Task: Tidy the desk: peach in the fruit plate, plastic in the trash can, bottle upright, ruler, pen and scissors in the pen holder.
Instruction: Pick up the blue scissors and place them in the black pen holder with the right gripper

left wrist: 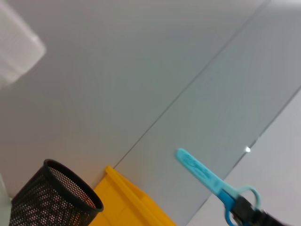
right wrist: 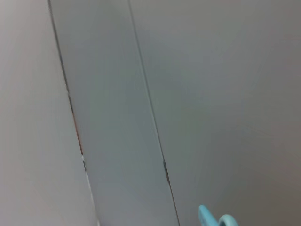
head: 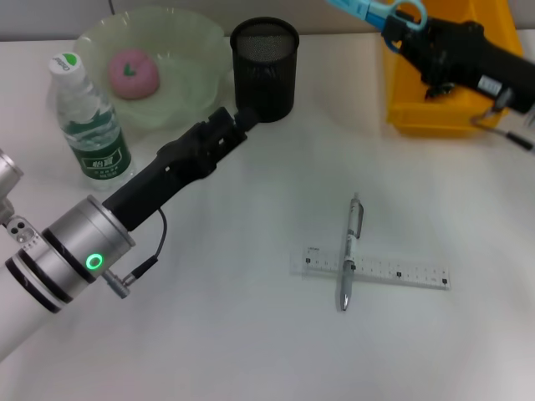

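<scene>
My right gripper (head: 404, 32) is at the back right, raised over the yellow bin (head: 443, 83). It is shut on light blue scissors (head: 374, 8), whose blades point left. The scissors also show in the left wrist view (left wrist: 207, 178) and the right wrist view (right wrist: 211, 219). My left gripper (head: 236, 119) is raised in front of the black mesh pen holder. A silver pen (head: 349, 251) lies across a clear ruler (head: 393, 271) on the table. A pink peach (head: 132, 73) sits in the green plate (head: 196, 50). The water bottle (head: 88, 121) stands upright.
The yellow bin also shows beside the pen holder (left wrist: 51, 197) in the left wrist view (left wrist: 134, 205). My left arm stretches diagonally from the front left across the table toward the holder. The bottle stands close beside the arm.
</scene>
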### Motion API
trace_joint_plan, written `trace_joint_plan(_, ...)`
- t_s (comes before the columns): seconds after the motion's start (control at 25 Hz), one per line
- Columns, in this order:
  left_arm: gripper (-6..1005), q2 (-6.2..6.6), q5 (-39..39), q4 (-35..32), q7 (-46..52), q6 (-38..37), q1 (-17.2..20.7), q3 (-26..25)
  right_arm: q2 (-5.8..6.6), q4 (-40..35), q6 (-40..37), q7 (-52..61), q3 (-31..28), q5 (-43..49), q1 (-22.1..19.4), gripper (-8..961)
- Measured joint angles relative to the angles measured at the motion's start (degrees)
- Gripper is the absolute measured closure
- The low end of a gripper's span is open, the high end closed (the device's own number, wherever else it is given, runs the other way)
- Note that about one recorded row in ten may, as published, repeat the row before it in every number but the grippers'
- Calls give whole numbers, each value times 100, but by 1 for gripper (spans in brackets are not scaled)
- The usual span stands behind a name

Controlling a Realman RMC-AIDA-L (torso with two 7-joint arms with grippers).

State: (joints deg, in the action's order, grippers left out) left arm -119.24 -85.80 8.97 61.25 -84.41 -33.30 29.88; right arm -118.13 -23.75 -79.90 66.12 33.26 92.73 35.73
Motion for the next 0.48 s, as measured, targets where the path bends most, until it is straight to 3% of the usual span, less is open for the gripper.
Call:
trace_joint_plan(0.28,274,7,-268,-195,-780,-26,151,16,540,-629,792,2071,1090,469,525,864)
trace_joint_plan(0.36,274,7,-269,-208,-862,-15,162,18,664,-644,859,2528,1138,875,803,863)
trace_joint_plan(0.48,274,7,-271,-217,-1022,15,185,26,748,-688,929,3108,1144,1553,1206,862)
